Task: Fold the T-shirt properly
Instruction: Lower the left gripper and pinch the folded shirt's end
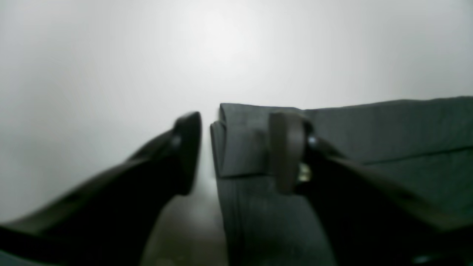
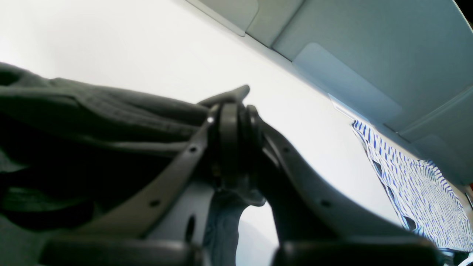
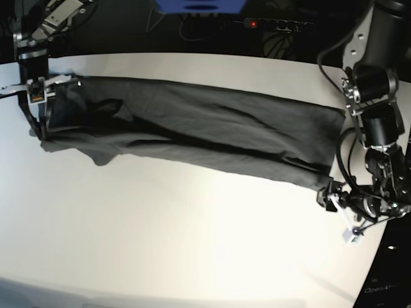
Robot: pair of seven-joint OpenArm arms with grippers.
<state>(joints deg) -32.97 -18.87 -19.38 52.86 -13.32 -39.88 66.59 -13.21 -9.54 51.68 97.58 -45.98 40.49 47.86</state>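
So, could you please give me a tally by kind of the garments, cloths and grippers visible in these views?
Dark grey T-shirt: 1
Blue-and-white striped cloth: 1
Grippers: 2 (left gripper, jaws apart at the shirt's corner; right gripper, shut on the shirt)
Total: 4

From my remote seat I can read just one bit of lettering — pale characters starting "OpenAr" on a dark surface [image 3: 385,290] at the base view's five o'clock corner — cut off by the edge.
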